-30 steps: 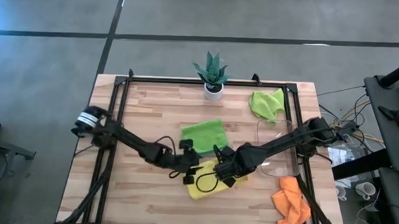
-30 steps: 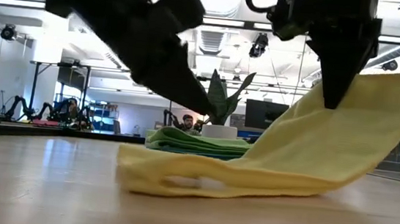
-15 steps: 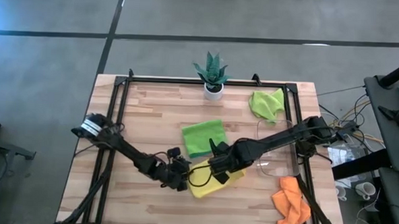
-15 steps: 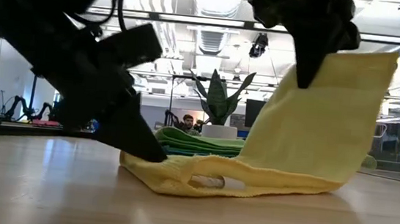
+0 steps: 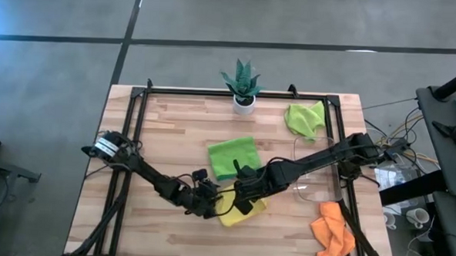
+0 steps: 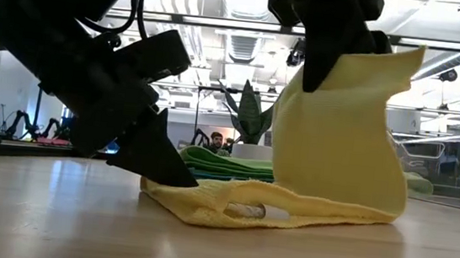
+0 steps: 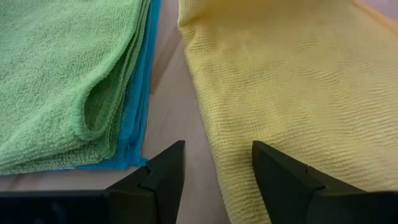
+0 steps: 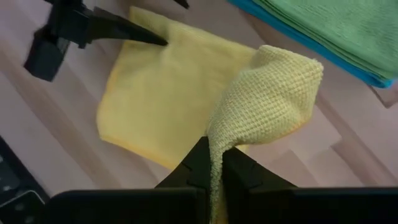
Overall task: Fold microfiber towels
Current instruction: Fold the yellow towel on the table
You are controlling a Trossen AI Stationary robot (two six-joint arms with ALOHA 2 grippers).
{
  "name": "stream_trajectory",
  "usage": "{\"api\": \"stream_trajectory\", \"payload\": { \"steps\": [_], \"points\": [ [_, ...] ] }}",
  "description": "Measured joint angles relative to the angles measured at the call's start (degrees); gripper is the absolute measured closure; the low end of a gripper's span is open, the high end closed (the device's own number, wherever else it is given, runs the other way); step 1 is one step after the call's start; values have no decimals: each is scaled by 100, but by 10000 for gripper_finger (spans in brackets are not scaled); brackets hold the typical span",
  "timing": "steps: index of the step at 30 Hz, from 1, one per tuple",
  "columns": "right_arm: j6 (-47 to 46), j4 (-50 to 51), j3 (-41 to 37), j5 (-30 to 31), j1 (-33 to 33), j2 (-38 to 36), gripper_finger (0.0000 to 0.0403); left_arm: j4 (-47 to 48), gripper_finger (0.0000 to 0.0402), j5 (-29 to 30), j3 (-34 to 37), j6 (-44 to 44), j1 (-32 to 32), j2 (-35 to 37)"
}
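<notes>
yellow towel (image 6: 338,148) pinched in right hand (image 6: 316,74), lifted

My right gripper (image 5: 242,203) sits over the towel (image 5: 236,209) near the table's (image 5: 166,125) front middle, pinching one edge lifted above the part lying flat; my left gripper (image 5: 212,198) rests just left of it, fingers apart, tips pressing on that flat part's left edge; behind them lies a folded stack (image 5: 234,157); the plant (image 5: 244,84) stands at the back edge; another towel (image 5: 305,119) lies back right; one more (image 5: 334,233) front right.
</notes>
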State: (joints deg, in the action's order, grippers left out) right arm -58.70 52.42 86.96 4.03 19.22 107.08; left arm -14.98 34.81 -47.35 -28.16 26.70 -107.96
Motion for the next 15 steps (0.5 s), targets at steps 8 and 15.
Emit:
{"api": "stream_trajectory", "payload": {
  "steps": [8, 15],
  "points": [
    [469, -598, 92, -281, -9, 721, 390, -41, 230, 121, 0, 52, -9, 2],
    [767, -813, 354, -272, -13, 929, 390, 211, 230, 122, 11, 175, 32, 364]
  ]
}}
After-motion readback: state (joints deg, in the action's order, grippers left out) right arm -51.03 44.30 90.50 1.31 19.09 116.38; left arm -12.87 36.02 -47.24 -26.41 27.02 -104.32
